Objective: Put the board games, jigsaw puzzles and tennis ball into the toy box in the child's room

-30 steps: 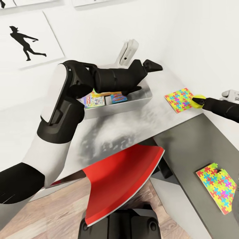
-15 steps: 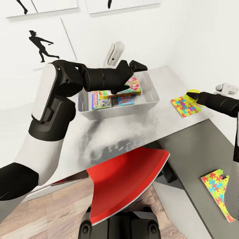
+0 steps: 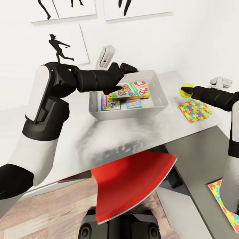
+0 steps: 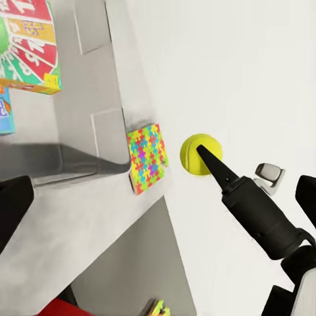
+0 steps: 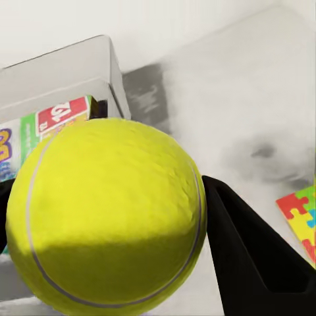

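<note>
Over the light grey surface (image 3: 139, 132), the head view shows the right tool (image 3: 188, 90) pinching the tennis ball (image 3: 186, 90) in the air, between the toy box (image 3: 159, 103) and the nearer jigsaw puzzle (image 3: 195, 111). The toy box already holds the SKIP-BO box (image 3: 131, 90), the MONOPOLY box (image 3: 109, 103) and the small blue box (image 3: 134, 103). The left tool (image 3: 130, 68) hangs above the bin's far rim; its spread cannot be told. A second jigsaw puzzle (image 3: 221, 201) lies on the dark grey wing.

From the left wrist view, the tennis ball (image 4: 201, 155) sits clear of the bin wall, with the right tool's finger (image 4: 214, 168) against it.

From the right wrist view, the tennis ball (image 5: 108, 217) is gripped, and the toy box (image 5: 62, 72) lies ahead.

Recommended procedure: carry the ball well inside the rim, lower it near the boxes, then release, since a high drop would probably bounce out. Keep clear of the left arm.
</note>
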